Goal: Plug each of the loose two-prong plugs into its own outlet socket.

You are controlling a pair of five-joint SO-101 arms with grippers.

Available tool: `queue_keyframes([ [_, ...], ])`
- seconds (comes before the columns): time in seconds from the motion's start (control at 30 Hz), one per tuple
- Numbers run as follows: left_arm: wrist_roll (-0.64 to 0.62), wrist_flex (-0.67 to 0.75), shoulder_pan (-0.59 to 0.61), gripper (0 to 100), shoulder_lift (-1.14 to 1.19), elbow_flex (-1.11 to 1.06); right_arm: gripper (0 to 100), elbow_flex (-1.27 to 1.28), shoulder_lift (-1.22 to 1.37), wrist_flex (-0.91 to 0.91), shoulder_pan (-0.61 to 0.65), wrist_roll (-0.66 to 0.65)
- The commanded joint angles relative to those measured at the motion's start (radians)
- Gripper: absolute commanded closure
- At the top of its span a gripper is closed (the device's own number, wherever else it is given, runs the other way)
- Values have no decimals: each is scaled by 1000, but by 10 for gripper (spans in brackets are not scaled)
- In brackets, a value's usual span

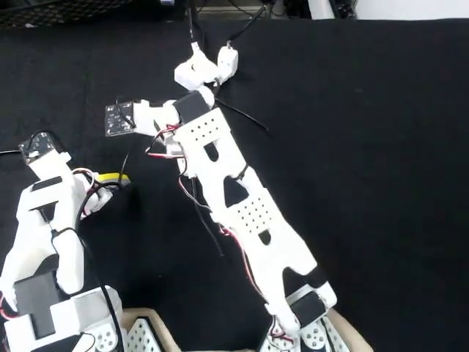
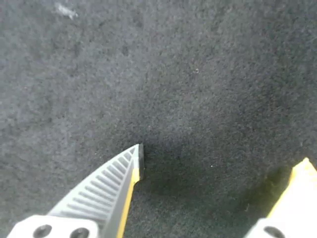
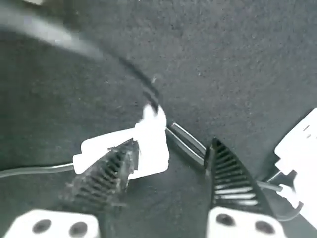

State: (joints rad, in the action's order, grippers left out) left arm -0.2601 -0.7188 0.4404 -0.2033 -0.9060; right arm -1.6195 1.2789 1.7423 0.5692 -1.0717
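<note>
A white two-prong plug (image 3: 151,144) lies on the black cloth between the fingers of my right gripper (image 3: 171,148). It rests against one fingertip (image 3: 126,151), and a dark cord runs across the gap toward the other. The gripper is open around it. A second white corded piece (image 3: 299,148) sits just outside that gripper. From above, the right gripper (image 1: 199,70) is at the far middle of the table with the white corded piece (image 1: 229,60) beside it. My left gripper (image 2: 221,156) is open over bare cloth, near the left edge (image 1: 110,180).
Black cords (image 1: 245,26) run from the white pieces toward the table's back edge. Thin loose wires (image 1: 209,216) trail along the right arm. The black cloth (image 1: 366,147) stretches bare to the right.
</note>
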Motion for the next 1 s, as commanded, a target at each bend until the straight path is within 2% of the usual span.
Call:
queue_keyframes([
  [0.0,-8,5,-8,555,-32,8,783,-24,-18,25,14,-9],
  [0.5,-8,5,-10,555,-32,8,783,21,-18,25,35,-18],
  [0.97,-8,5,-10,555,-32,8,783,22,-151,25,-58,-69],
])
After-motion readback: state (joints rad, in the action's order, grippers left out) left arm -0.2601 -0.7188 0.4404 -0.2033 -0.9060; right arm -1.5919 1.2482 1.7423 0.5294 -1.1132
